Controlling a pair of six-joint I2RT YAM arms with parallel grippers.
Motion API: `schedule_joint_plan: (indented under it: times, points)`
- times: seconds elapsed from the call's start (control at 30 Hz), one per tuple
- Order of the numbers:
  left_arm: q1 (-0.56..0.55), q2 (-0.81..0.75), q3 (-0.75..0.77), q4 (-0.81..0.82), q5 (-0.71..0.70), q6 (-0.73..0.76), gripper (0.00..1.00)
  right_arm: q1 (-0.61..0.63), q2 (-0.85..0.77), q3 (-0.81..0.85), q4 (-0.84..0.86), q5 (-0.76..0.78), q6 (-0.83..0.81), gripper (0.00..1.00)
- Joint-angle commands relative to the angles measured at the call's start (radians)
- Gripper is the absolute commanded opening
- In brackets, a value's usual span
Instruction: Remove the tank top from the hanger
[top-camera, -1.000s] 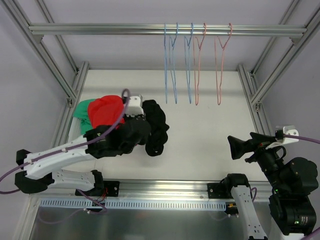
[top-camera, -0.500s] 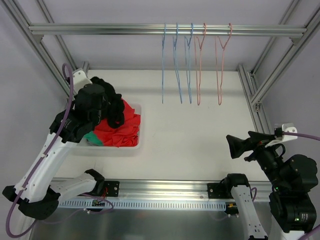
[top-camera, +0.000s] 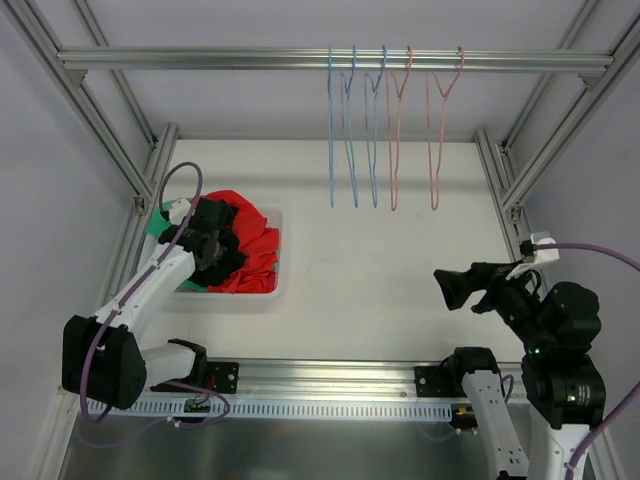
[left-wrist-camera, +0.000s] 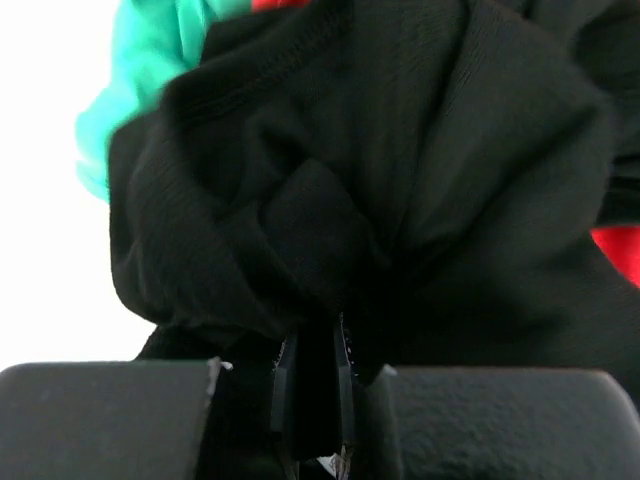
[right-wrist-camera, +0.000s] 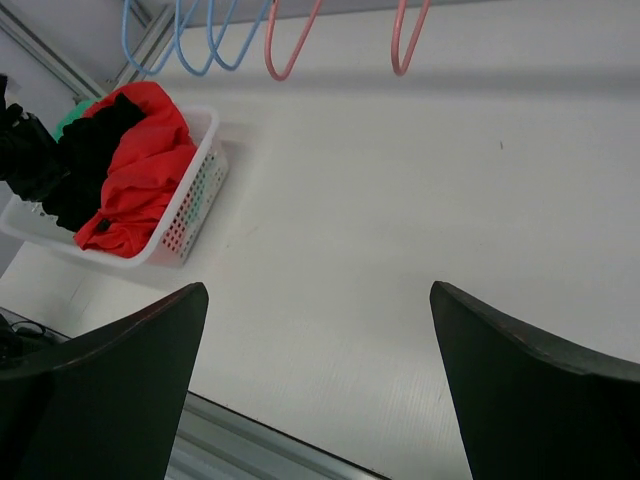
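Already unhooked, the tank top (left-wrist-camera: 420, 200) is clamped by the left gripper (left-wrist-camera: 315, 350) over the basket (top-camera: 274, 290); only release is left. The right gripper (right-wrist-camera: 312, 300) is held wide, empty.

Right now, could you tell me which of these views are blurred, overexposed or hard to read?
Left wrist: the crumpled black tank top fills the frame, the teal cloth behind it is soft, and the left background is blown out white. Right wrist: the dark pincer fingers are featureless silhouettes; the white table is evenly lit. Top external: sharp, no glare.
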Motion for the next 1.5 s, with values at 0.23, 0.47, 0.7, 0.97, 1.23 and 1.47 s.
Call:
schedule_joint_plan:
  times: [0.23, 0.47, 0.7, 0.97, 1.23, 1.47]
  points:
    - [0.032, -0.167, -0.133, 0.097, 0.13, -0.052, 0.01, 0.006, -0.061, -0.172, -0.08, 0.053, -0.035, 1.0]
    - [0.031, -0.369, 0.104, -0.103, 0.114, 0.079, 0.75, 0.009, 0.002, -0.1, -0.135, 0.162, -0.076, 1.0]
    - [0.032, -0.487, 0.288, -0.26, 0.203, 0.277, 0.99, 0.082, 0.076, -0.013, -0.164, 0.338, -0.089, 0.99]
    - [0.031, -0.686, 0.17, -0.283, 0.335, 0.549, 0.99, 0.193, 0.01, 0.026, -0.176, 0.507, -0.129, 0.99]
    - [0.02, -0.909, 0.117, -0.274, 0.358, 0.601, 0.99, 0.271, -0.117, 0.0, -0.193, 0.582, -0.15, 1.0]
    - [0.022, -0.944, 0.123, -0.291, 0.412, 0.583, 0.99, 0.294, -0.142, -0.033, -0.187, 0.622, -0.129, 1.0]
